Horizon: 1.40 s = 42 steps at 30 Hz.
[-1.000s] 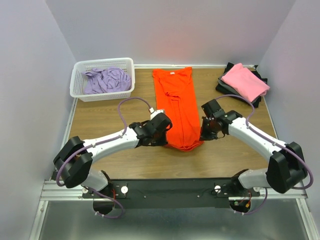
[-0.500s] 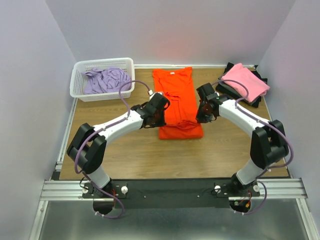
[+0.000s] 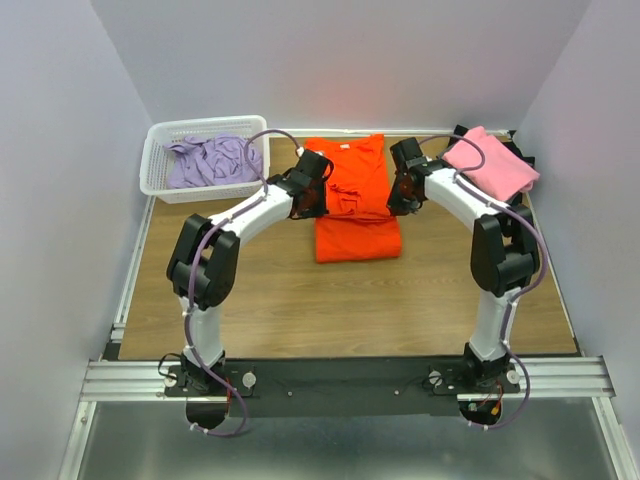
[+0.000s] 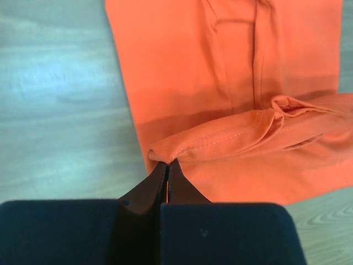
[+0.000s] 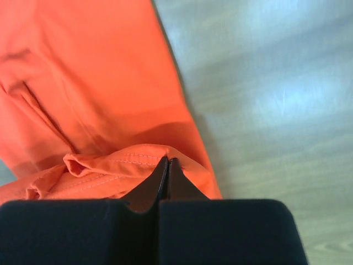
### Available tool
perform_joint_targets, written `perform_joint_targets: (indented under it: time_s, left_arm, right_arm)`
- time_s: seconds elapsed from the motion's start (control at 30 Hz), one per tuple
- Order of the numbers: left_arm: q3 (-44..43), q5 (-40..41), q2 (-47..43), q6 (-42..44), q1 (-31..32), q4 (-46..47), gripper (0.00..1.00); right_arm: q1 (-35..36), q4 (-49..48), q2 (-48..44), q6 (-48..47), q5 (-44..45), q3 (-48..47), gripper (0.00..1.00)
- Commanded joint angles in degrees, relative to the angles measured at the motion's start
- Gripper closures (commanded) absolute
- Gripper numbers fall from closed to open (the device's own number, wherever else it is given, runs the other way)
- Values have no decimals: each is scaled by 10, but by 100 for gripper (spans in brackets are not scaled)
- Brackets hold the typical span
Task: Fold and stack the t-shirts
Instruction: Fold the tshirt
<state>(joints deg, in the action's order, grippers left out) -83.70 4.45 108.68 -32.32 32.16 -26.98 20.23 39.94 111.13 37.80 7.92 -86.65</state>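
Top view: the orange shirt (image 3: 357,238) lay mid-table, with the left gripper (image 3: 322,200) and right gripper (image 3: 399,203) at its side edges, each clenched on a corner of the near hem (image 4: 220,135), which was doubled toward the far collar. Uneven travel would likely skew the fold.

Left wrist: the jaws pinched only the corner's tip, a thin bite that might slip.

Right wrist: the same thin bite, and the cloth bunched beside it could crease if laid down slack.

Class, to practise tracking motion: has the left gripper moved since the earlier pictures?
Yes. The left gripper, pinching the orange t-shirt, moved farther from the robot, now level with the basket's near rim.
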Motion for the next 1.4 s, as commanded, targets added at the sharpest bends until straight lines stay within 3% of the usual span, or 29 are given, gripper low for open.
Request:
perform_joint_targets:
  time_s: [0.0,0.5,0.57,0.63,0.67,0.77,0.97,1.37]
  left_arm:
    - [-44,-41,38,33,-25,-3,100]
    - [-140,-75,139,73,-62,-5,100]
    - [-148,-74,143,69,-72,-5,86]
    - [-159,-66,139,67,-76,-9,53]
    - [-163,-60,137,67,-77,-12,31]
    - [-182,-50,126,68,-78,-18,14]
    - [-158,-80,96,65,-73,-1,12]
    - [6,-90,0,55,-33,43,12]
  right_arm:
    - [-11,-4,43,-19,2,-54,99]
    - [-37,-1,145,-35,-12,-175,98]
    - [-40,-1,160,-40,-28,-197,85]
    - [-44,-1,175,-50,-62,-219,70]
    - [-45,0,180,-63,-73,-248,60]
    - [-46,3,179,-87,-92,-283,46]
    - [-45,4,132,-113,-82,-240,35]
    - [-45,-1,27,-113,-126,-42,31]
